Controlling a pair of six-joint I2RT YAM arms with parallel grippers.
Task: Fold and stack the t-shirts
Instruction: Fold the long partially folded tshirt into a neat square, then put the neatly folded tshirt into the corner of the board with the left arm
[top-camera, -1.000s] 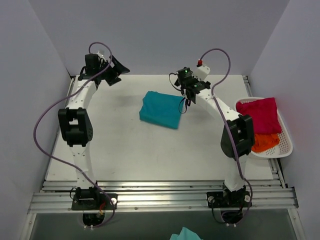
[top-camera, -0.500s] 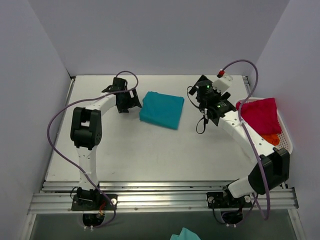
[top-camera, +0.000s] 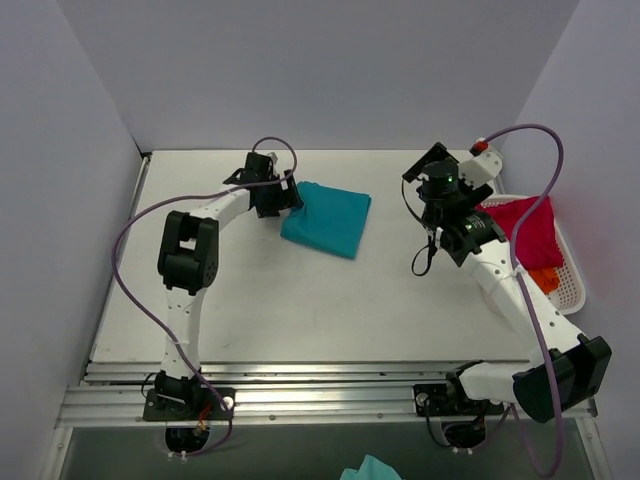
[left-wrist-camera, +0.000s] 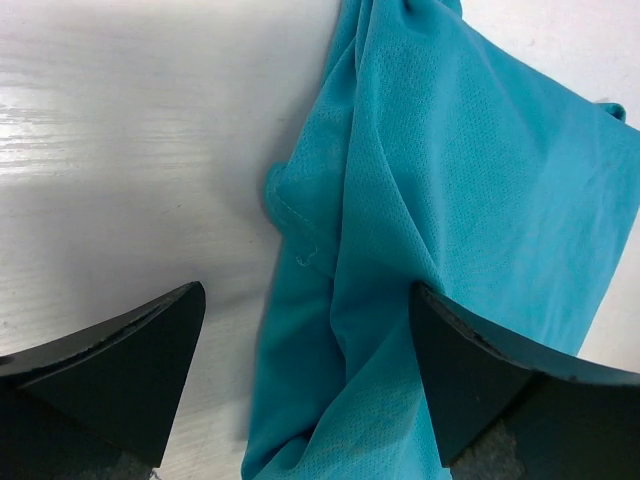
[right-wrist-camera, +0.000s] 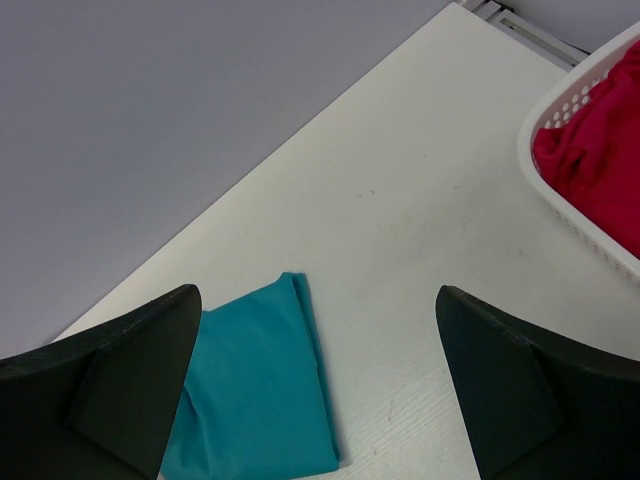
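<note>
The teal tee (top-camera: 326, 219) is lying folded into a rough rectangle on the white table (top-camera: 300, 310), toward the far side and about midway across, sitting a bit skewed to the table edges. The left gripper (top-camera: 283, 196) is parked right at the tee's left edge. In the left wrist view, the gripper (left-wrist-camera: 305, 300) is showing its fingers (left-wrist-camera: 120, 350) spread wide. They're straddling that edge of the tee (left-wrist-camera: 450, 250), one over bare table and the other over the cloth, so nothing is being pinched. The fabric there is looking rumpled, with a small fold of hem poking out to the side, and the weave is showing as a fine mesh. I can't tell if the fingers are actually touching the cloth. The right gripper (top-camera: 428, 163) is hanging off to the right, well apart from the teal tee and close to the white basket (top-camera: 572, 290). Its own camera is showing the gripper (right-wrist-camera: 317, 295) with jaws wide apart and holding nothing, looking down at the tee (right-wrist-camera: 255, 390) and the basket's slotted wall (right-wrist-camera: 585, 235). The crimson tee (top-camera: 520, 228) is sitting bunched up in the basket, also showing in the right wrist view (right-wrist-camera: 600, 160). The orange tee (top-camera: 545, 280) is peeking out beneath it at the near end.
</note>
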